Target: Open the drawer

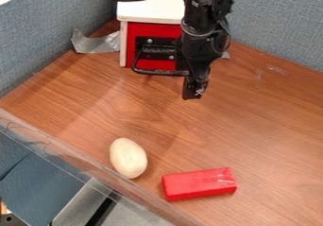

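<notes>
A small white cabinet with a red-fronted drawer stands at the top of the table. The drawer front appears flush with the cabinet's face, and a black bail-shaped handle sticks out from it. My gripper hangs down just right of the handle, its tip lower in the view than the handle bar. The arm above it covers the right part of the drawer front. Whether the gripper touches the handle is unclear.
A pale egg-shaped object and a red block lie near the table's front edge. Grey-blue partition walls stand behind and at the left. Silver tape is beside the cabinet. A clear rail borders the front.
</notes>
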`<state>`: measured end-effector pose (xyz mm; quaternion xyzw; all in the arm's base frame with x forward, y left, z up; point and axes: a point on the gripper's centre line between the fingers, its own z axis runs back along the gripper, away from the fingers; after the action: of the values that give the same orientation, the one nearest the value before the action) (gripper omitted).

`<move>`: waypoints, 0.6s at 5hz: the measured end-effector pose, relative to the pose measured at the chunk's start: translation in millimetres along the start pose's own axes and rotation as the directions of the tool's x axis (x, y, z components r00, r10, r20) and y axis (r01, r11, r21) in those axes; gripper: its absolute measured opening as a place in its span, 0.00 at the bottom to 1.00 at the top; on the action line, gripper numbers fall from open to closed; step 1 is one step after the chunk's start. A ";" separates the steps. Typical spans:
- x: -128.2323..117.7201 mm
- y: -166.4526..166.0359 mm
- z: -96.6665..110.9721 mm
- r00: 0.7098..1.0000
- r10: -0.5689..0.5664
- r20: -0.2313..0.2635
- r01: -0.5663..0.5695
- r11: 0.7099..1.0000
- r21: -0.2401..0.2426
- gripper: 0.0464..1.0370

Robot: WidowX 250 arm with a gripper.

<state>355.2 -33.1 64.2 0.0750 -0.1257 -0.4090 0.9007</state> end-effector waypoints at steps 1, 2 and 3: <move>-0.7 3.2 0.4 1.000 0.008 0.006 -0.008 1.000 0.009 0.96; 1.2 12.4 4.3 1.000 0.024 0.018 -0.025 0.999 0.026 0.96; 2.1 20.8 7.4 0.999 0.039 0.025 -0.040 0.998 0.043 0.96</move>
<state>369.4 -21.3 76.7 0.0873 -0.1469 -0.3893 0.9051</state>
